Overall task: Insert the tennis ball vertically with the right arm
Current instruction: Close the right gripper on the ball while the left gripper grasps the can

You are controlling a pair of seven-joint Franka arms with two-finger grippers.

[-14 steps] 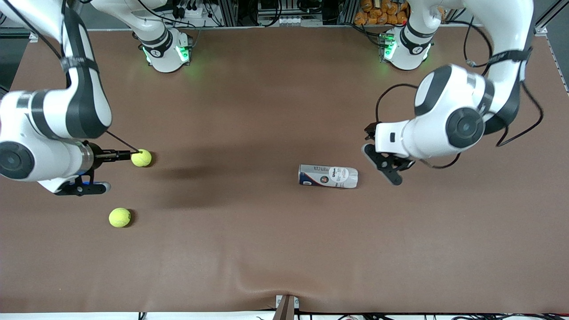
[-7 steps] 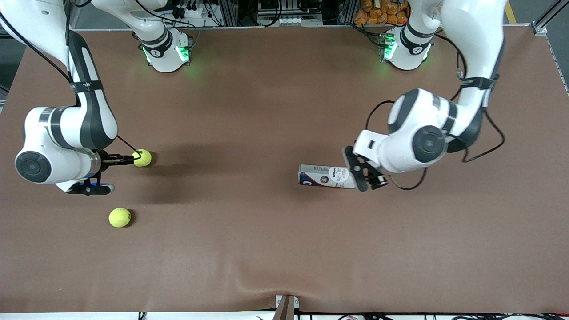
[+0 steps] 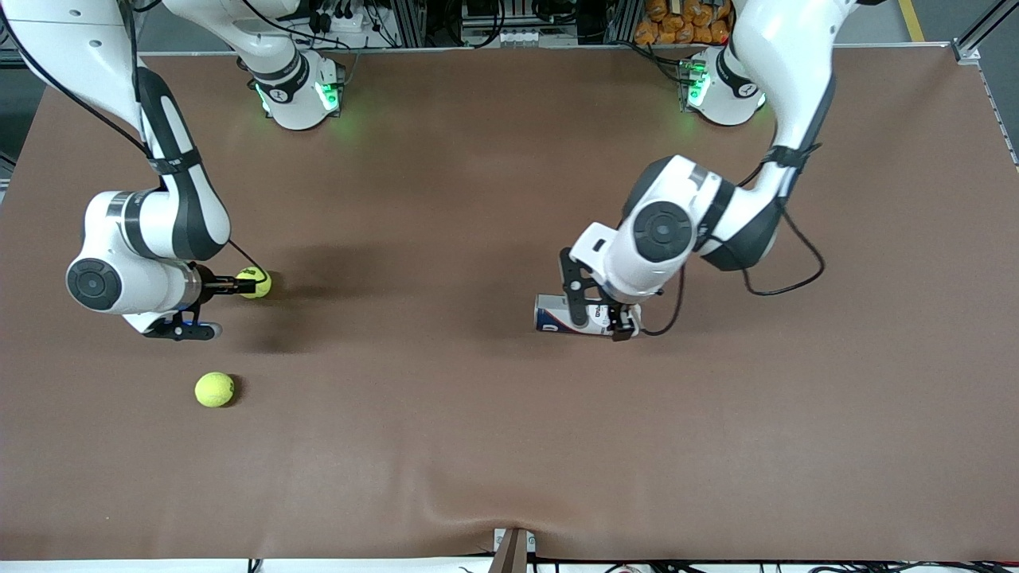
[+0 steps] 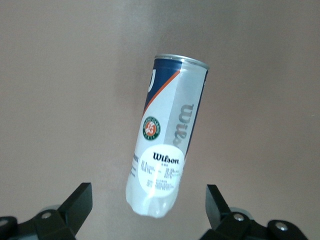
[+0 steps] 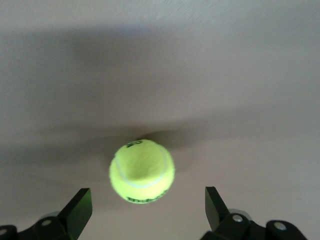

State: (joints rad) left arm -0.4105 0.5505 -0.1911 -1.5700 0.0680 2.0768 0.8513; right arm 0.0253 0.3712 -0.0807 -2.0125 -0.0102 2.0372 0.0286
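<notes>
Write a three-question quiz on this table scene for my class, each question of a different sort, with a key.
1. True or false: the can stands upright.
2. How many tennis balls lie on the table?
3. The left gripper is over: A) the can, B) a ball, C) bare table.

Key:
1. False; it lies on its side.
2. Two: one ball at the right gripper, which is open, the other ball nearer the front camera.
3. A; its fingers are spread either side of the can.
</notes>
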